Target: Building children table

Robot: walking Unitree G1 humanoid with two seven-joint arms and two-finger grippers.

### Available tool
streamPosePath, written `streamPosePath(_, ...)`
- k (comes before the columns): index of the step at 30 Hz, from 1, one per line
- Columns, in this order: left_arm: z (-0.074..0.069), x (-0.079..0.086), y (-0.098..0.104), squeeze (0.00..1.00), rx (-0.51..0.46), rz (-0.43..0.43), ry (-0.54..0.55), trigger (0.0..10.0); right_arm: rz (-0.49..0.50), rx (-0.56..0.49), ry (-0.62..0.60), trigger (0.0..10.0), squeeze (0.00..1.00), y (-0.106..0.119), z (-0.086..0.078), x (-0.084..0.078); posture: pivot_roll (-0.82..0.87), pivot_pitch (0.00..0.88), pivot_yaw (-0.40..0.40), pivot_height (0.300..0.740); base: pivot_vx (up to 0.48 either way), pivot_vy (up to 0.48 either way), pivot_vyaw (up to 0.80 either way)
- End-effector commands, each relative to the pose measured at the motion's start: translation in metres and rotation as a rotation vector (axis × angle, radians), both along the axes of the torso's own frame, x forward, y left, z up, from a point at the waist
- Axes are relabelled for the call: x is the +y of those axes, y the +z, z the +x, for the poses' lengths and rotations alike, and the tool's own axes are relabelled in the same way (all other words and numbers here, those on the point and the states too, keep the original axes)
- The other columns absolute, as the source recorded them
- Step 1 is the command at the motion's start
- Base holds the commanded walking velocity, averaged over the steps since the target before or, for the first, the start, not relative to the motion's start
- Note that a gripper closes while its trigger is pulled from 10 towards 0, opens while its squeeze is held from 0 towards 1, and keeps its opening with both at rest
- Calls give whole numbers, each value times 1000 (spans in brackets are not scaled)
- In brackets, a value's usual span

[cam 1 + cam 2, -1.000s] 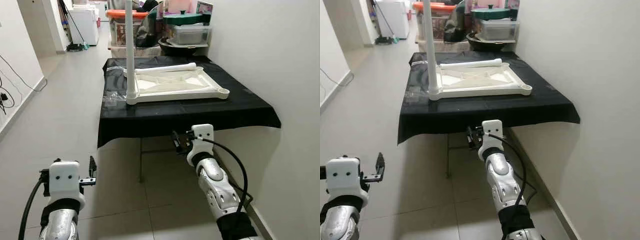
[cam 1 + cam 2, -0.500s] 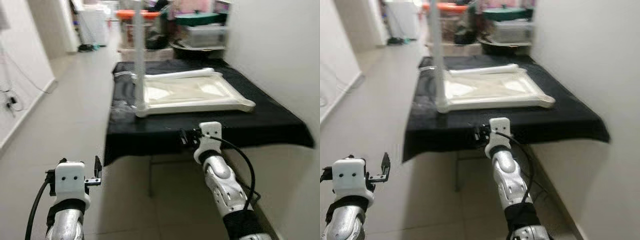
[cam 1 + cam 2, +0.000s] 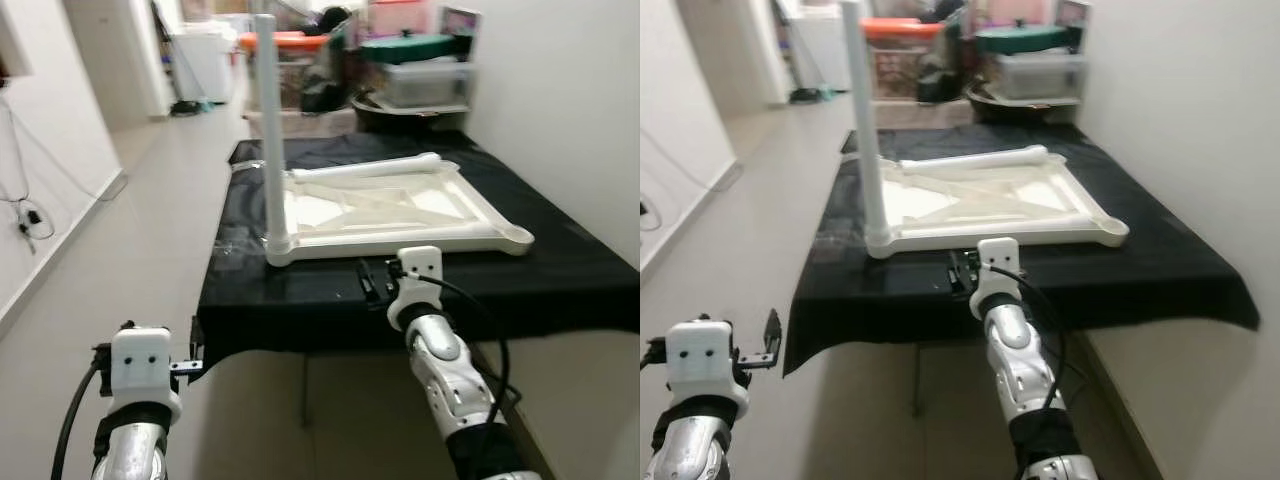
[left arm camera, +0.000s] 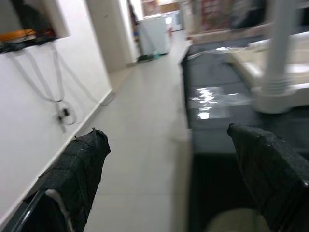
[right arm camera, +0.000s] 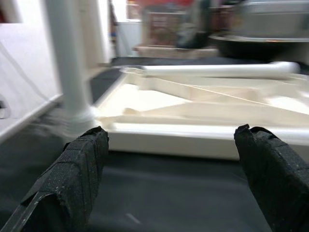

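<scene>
Pale glossy tiles cover the floor (image 3: 150, 230) on the left, running down a corridor beside a white wall with dangling cables (image 3: 25, 215). High over these tiles hangs the left tool (image 3: 195, 365), a white blocky wrist on a silver arm; its two black, cross-hatched fingers (image 4: 79, 166) stand wide apart with nothing between them, just short of the front left corner of the surface.

The surface (image 3: 560, 280) is draped in a smooth black cloth that hangs over its edges. On it lies the white plastic tabletop (image 3: 400, 210), upside down, a rounded-cornered rectangle with a raised rim and diagonal ribs inside. One round white leg (image 3: 268, 130) stands upright in the socket at its near left corner, with a ringed collar at the base. A second leg (image 3: 375, 168), a loose smooth tube, lies flat across the far edge of the tabletop. Crinkled clear plastic film (image 3: 232, 245) glints on the cloth just beside the upright leg.

The right tool (image 3: 368, 283) hovers over the front edge of the cloth, near the tabletop's front rim and apart from it; its textured black fingers (image 5: 79, 169) are spread wide and hold nothing.

Beyond the surface, by the right wall, stacked storage boxes (image 3: 415, 75) with green and orange lids stand, blurred.
</scene>
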State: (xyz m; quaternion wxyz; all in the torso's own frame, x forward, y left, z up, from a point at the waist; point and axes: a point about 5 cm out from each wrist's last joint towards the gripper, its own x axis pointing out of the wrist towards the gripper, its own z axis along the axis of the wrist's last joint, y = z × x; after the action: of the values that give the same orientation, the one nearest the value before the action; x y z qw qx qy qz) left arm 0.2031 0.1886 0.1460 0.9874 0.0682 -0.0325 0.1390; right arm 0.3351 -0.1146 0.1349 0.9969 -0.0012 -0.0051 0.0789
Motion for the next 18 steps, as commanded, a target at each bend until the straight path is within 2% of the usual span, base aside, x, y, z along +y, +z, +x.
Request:
streamPosePath(1,0,2,0,0,2,8,12,10000,3,-4,8,10000,0,1,0,3,39,0,-40,740,375,0,0)
streamPosePath(11,0,3,0,0,-2,9,20,10000,5,-7,14,10000,0,1,0,4,39,0,-40,740,372,0,0)
streamPosePath(15,0,4,0,0,-4,-2,29,10000,3,-7,14,10000,0,1,1,4,37,0,-38,740,259,0,0)
streamPosePath(18,-1,5,0,0,-5,-8,39,10000,2,-6,14,10000,0,1,1,4,37,0,-38,740,0,0,0)
